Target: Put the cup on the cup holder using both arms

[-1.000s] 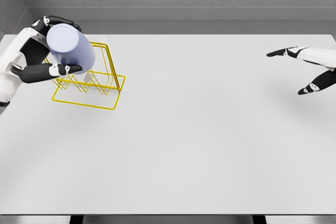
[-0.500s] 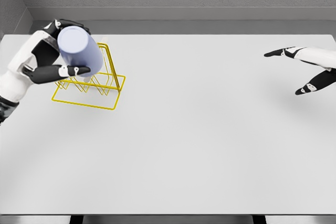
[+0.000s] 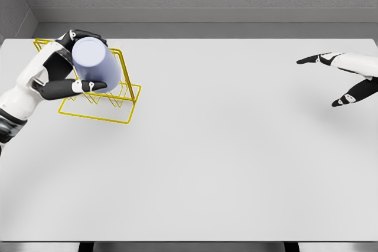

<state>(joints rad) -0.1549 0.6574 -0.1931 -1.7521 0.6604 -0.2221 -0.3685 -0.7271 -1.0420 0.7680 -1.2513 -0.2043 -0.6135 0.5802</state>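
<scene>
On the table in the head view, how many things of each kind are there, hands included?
Cup: 1, lavender, held in the left hand
Cup holder: 1, yellow wire
Robot hands: 2, left hand, right hand
Table: 1
Total: 5

Matt lavender cup (image 3: pixel 96 66), thin yellow wire holder (image 3: pixel 112 103)

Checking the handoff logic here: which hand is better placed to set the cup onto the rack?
Left. The left hand already grips the cup right over the yellow cup holder; the right hand is open and empty at the table's far side.
</scene>
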